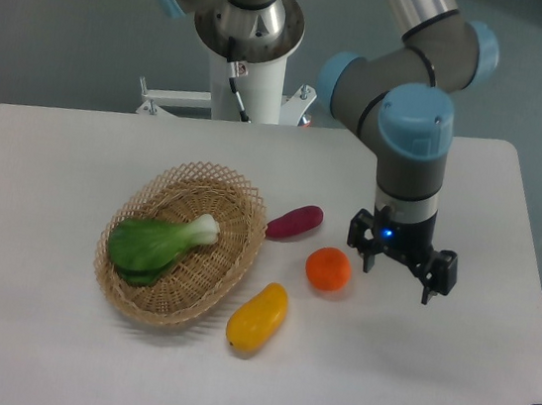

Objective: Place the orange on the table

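The orange [328, 269] is a small round bright-orange ball resting on the white table [407, 380], just right of the basket and below the purple vegetable. My gripper [400, 272] hangs to the right of the orange, apart from it, with its two fingers spread open and nothing between them. A blue light glows on the gripper body.
A woven wicker basket [210, 284] at centre left holds a green leafy vegetable [157, 245]. A purple oblong vegetable [294, 222] lies above the orange, and a yellow-orange mango-like fruit [257, 317] lies below left of it. The robot base [246, 49] stands behind the table.
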Tool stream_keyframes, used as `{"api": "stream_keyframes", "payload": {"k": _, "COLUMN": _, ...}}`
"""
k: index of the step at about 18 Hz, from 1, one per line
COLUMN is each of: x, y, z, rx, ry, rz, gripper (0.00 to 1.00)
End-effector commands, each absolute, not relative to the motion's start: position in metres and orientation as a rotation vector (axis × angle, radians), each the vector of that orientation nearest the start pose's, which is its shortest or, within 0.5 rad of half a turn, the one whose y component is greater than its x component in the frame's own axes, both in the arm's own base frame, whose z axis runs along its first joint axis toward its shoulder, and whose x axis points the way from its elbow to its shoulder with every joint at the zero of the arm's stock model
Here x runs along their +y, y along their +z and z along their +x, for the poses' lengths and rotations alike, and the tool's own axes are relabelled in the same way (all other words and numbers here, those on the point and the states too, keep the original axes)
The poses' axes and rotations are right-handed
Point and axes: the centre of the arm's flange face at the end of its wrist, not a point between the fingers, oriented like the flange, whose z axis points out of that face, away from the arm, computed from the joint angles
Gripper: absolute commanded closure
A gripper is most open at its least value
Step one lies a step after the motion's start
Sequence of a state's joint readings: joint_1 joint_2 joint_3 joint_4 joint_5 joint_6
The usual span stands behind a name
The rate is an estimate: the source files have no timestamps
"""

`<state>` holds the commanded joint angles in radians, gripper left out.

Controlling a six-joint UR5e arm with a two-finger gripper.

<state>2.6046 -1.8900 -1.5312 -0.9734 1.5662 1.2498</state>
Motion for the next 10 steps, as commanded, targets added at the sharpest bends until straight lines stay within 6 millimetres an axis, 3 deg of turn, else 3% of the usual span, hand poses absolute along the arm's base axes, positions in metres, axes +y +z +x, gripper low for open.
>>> {"api": "stream_keyframes", "payload": {"k": 3, "x": 0.42, "y": 0.422, "z": -0.487, "rx": 0.4, "ry": 0.367, "rz": -2.995, "gripper": 0.0}}
{"api": "stream_keyframes", "payload": {"k": 7, "x": 0.374, "y": 0.436, "z": -0.5, "rx": 0.618, "ry": 0.319, "rz": -2.999, "gripper": 0.0}}
{"api": "stream_keyframes", "payload": {"k": 10, "x": 0.361, "y": 0.446, "z": -0.504, "rx": 0.63, "ry": 0.322, "rz": -2.971, "gripper": 0.0}}
